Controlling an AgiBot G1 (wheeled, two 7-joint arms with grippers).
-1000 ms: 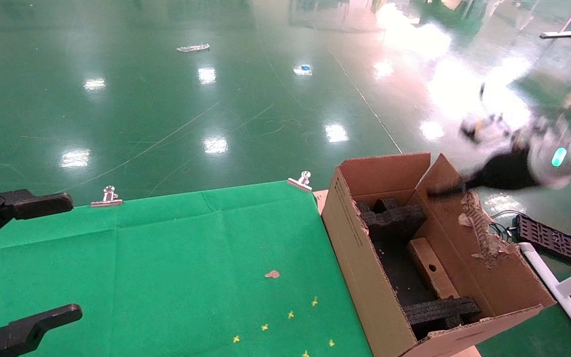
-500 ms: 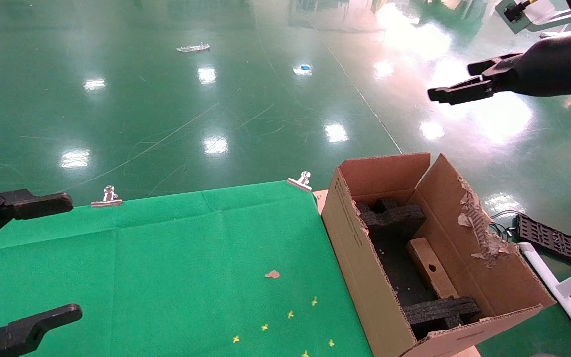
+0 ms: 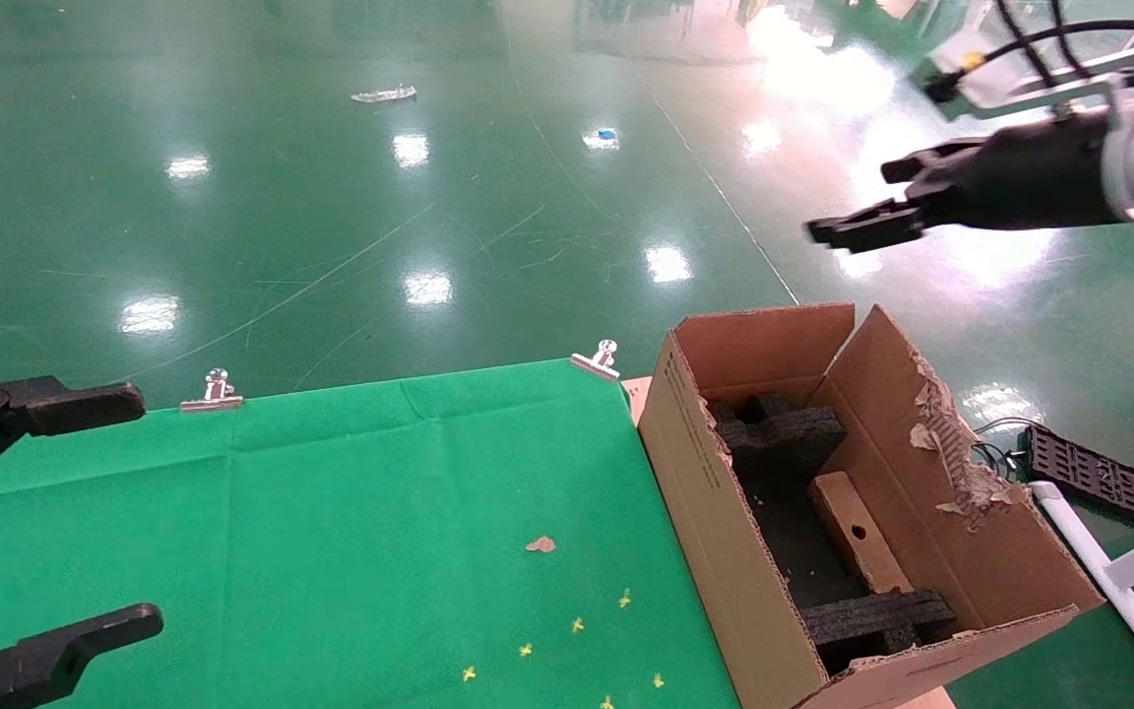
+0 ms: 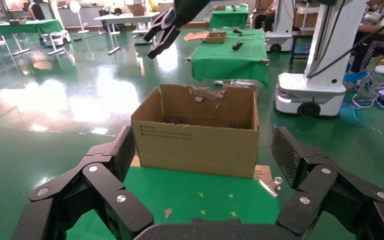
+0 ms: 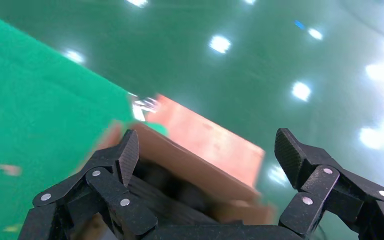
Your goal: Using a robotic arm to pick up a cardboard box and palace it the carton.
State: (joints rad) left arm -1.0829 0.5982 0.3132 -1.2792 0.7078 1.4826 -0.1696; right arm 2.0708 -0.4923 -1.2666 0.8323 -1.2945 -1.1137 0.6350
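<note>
The slim reddish-brown cardboard box [image 3: 857, 540] lies inside the large tan carton [image 3: 715, 512], between black foam blocks [image 3: 784, 433], its round hole facing up. The robotic arm on my right hangs high above the carton's far right corner; its gripper [image 3: 862, 212] is open and empty, well apart from the box. In the right wrist view the open gripper [image 5: 207, 155] looks down on the blurred carton [image 5: 200, 150]. My left gripper [image 3: 124, 512] is parked open at the table's left edge, and the left wrist view shows it [image 4: 205, 155] facing the carton [image 4: 197, 135].
The green cloth [image 3: 350, 512] covers the table, held by metal clips [image 3: 598, 360], with a cardboard scrap [image 3: 540, 544] and yellow marks on it. The carton's right flap [image 3: 951, 448] is torn. A black tray [image 3: 1094, 476] and white pipe frame [image 3: 1108, 581] sit on the floor to the right.
The right arm rose from beside the carton's torn flap to high above it, then shifted a little down and left. The cardboard box stayed in the carton. The left arm has not moved.
</note>
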